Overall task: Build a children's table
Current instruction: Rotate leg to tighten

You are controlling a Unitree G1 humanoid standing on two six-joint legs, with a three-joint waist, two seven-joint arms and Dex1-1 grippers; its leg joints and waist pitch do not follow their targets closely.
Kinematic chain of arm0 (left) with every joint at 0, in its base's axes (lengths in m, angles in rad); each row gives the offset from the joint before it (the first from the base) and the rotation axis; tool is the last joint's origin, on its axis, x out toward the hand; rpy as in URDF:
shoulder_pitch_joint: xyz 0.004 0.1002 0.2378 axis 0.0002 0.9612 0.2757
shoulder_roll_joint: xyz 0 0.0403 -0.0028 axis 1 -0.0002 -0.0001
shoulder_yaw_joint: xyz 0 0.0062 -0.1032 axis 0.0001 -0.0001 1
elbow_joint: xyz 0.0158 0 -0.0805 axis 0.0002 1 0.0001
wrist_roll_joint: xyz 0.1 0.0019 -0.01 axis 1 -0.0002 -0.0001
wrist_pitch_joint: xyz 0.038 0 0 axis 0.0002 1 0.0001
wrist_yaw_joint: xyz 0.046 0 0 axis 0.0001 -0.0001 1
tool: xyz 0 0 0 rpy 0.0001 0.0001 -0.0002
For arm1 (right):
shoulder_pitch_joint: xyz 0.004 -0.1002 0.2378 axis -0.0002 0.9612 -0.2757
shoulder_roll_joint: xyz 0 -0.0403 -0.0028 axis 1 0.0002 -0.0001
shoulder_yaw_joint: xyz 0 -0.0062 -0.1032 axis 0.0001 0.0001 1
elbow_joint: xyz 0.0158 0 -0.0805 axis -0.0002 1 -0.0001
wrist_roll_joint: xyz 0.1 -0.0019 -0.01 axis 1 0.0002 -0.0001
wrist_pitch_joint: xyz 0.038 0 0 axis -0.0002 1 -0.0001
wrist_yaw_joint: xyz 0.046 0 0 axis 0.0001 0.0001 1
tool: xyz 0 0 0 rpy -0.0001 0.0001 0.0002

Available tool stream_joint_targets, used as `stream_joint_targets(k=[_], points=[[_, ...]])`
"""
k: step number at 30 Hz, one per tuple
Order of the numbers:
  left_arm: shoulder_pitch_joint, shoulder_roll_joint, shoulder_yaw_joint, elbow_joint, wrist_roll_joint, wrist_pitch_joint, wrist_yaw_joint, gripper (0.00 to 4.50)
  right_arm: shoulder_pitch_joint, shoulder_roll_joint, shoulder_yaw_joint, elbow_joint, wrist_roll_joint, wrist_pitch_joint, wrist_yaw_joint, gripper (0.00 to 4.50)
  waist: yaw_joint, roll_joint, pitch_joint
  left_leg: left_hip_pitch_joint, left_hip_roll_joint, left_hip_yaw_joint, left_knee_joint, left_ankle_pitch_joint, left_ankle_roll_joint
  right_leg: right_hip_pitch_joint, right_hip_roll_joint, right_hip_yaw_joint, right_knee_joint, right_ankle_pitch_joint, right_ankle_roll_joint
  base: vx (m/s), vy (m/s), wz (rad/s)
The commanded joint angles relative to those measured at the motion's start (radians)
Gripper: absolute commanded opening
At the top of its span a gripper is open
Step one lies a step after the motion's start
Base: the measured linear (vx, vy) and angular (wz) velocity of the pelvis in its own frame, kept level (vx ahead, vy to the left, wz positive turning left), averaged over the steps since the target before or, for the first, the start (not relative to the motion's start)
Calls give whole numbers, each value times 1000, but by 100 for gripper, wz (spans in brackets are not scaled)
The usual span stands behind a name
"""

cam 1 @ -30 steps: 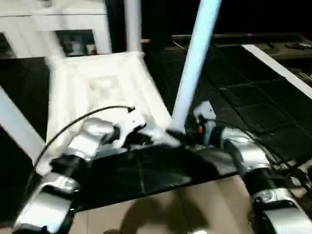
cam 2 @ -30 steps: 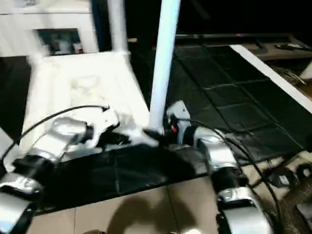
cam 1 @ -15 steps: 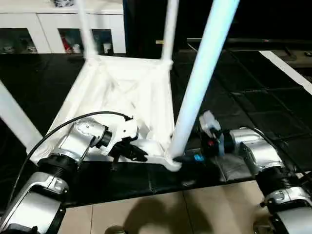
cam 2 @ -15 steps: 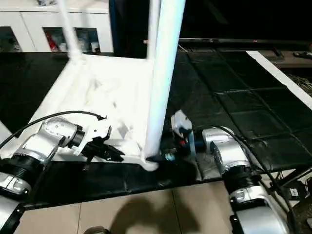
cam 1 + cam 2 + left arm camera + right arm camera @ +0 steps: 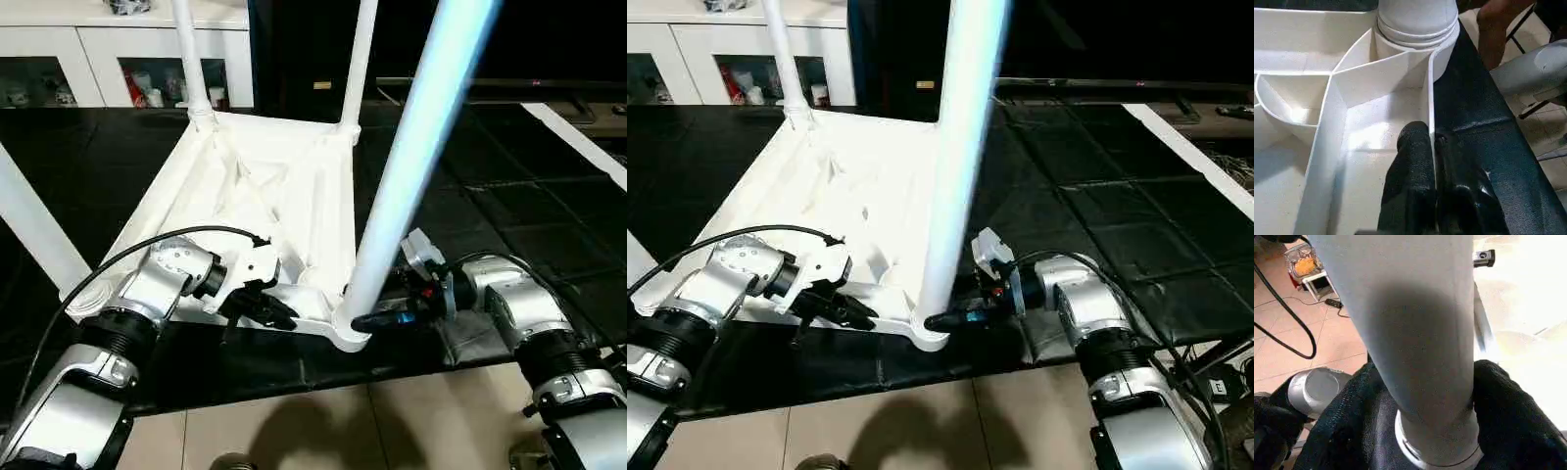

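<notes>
We pinch the children's table [image 5: 257, 186] frame (steadying it) with our left gripper [image 5: 279, 311] while our right gripper [image 5: 377, 319] straddles the centre-frame leg [image 5: 407, 166], grip unclear.

children's table [image 5: 265, 186] — white, ribbed | mat [image 5: 509, 196] — black, grid-seamed | floor [image 5: 392, 431] — beige tile

Black padded mat [image 5: 509, 196] over beige tiled floor [image 5: 323, 431]; white glass-door cabinet [image 5: 88, 59], contents unclear.
</notes>
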Motion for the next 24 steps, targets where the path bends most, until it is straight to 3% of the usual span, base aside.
stream_joint_targets(k=[1, 10, 11, 15, 20, 21, 22, 23, 24], points=[[-31, -13, -25, 5, 12, -20, -10, 0, -15, -4, 12, -3, 0, -1, 33, 248, -5, 8, -73, 17, 19, 4, -57, -235, 27, 54, -61, 40, -66, -190, -228, 0, 0, 0], [-40, -26, -12, 36, 19, -22, 34, 0, 3, 5, 18, -10, 6, -4, 32, 207, 1, 10, -74, 18, 19, 4, -57, -248, 23, 54, -61, 40, -65, -181, -234, 0, 0, 0], [-40, -30, -6, 39, 18, -14, 47, 0, 14, 7, 15, -23, 12, 5, 28, 207, 2, 15, -73, 19, 20, 3, -57, -251, 21, 53, -61, 40, -65, -185, -233, 0, 0, 0], [-37, -59, 22, 43, 8, 43, 120, 0, 56, 35, -10, -72, 32, 41, -55, 205, 7, 14, -70, 21, 20, 3, -60, -272, 18, 52, -61, 41, -70, -207, -229, 0, 0, 0], [-52, -136, 66, 34, -7, 142, 278, 0, 87, 131, -54, -74, -5, 79, -347, 202, -3, 13, -59, 23, 15, -7, -71, -359, -22, 51, -67, 37, -88, -417, -164, 0, 0, 0], [-52, -136, 66, 34, -7, 142, 278, 0, 87, 131, -54, -74, -5, 79, -347, 201, -10, 12, -58, 30, 13, -10, -71, -382, -33, 47, -70, 35, -98, -484, -139, 0, 0, 0], [-76, -190, 92, 30, -12, 215, 382, 0, 69, 204, -81, -40, -21, 90, -505, 201, -22, 13, -58, 27, 11, -13, -73, -391, -36, 49, -70, 33, -101, -515, -124, 0, 0, 0], [-85, -210, 103, 28, -15, 244, 420, 0, 61, 232, -90, -29, -24, 92, -556, 201, -33, 13, -57, 20, 11, -17, -77, -387, -45, 53, -71, 30, -100, -525, -116, 0, 0, 0], [-97, -237, 116, 27, -17, 279, 470, 0, 44, 267, -103, -7, -29, 101, -630, 200, -39, 11, -58, 21, 9, -19, -76, -393, -46, 51, -70, 27, -104, -540, -108, 0, 0, 0]])
